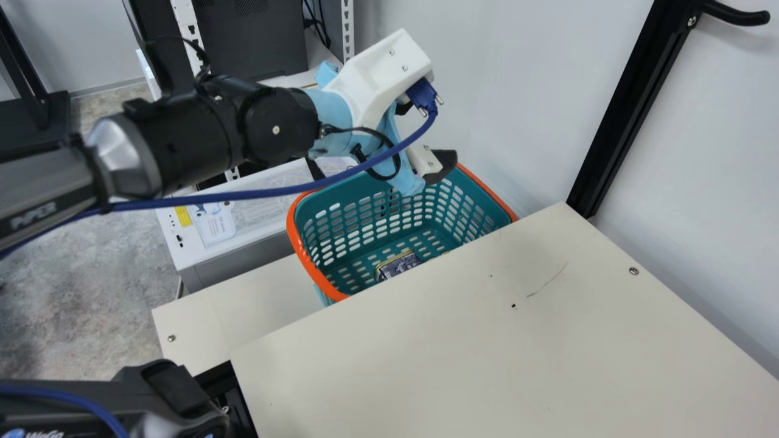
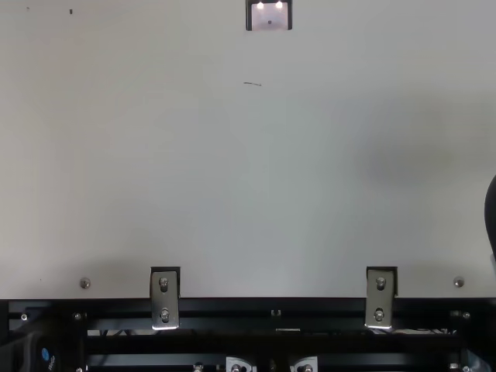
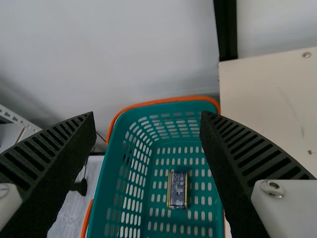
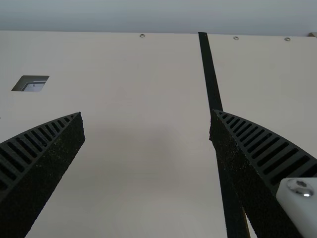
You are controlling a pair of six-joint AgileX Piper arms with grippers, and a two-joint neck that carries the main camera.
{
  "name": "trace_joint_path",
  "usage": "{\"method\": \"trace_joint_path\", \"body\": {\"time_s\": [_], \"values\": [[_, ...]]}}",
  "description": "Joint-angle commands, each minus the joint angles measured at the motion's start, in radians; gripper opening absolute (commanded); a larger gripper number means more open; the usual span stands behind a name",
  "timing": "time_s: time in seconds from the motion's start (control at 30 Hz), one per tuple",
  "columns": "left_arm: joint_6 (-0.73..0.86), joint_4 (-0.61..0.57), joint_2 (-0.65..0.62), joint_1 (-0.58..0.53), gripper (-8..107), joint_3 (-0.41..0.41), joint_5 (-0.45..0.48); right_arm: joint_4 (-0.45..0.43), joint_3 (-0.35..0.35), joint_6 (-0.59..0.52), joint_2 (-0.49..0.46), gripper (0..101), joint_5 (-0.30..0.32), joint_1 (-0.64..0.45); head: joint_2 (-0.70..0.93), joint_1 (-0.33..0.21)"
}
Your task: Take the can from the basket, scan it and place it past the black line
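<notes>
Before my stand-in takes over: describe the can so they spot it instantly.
Beside the cream table stands a teal basket with an orange rim. On its slotted floor lies the can, a dark-patterned, rectangular block. Its gold-coloured edges set it apart from the teal around.

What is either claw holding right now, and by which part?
Nothing is held: the left claw is open above the basket, the can lies on the basket's bottom, and the right claw is open and empty.
</notes>
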Motion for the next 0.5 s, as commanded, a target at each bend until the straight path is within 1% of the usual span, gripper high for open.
{"method": "trace_joint_path", "body": {"time_s": [0.0, 0.2, 0.47], "values": [[0.107, -0.054, 0.037, 0.043, 90, -0.01, 0.007, 0.0, 0.0, 0.0, 0.0, 101, 0.0, 0.0, 0.204, -0.014], [0.248, -0.134, 0.129, 0.128, 90, -0.052, 0.043, 0.0, 0.0, 0.0, 0.0, 101, 0.0, 0.0, 0.204, -0.014], [0.355, -0.171, 0.23, 0.19, 90, -0.096, 0.083, 0.0, 0.0, 0.0, 0.0, 101, 0.0, 0.0, 0.204, -0.014]]}}
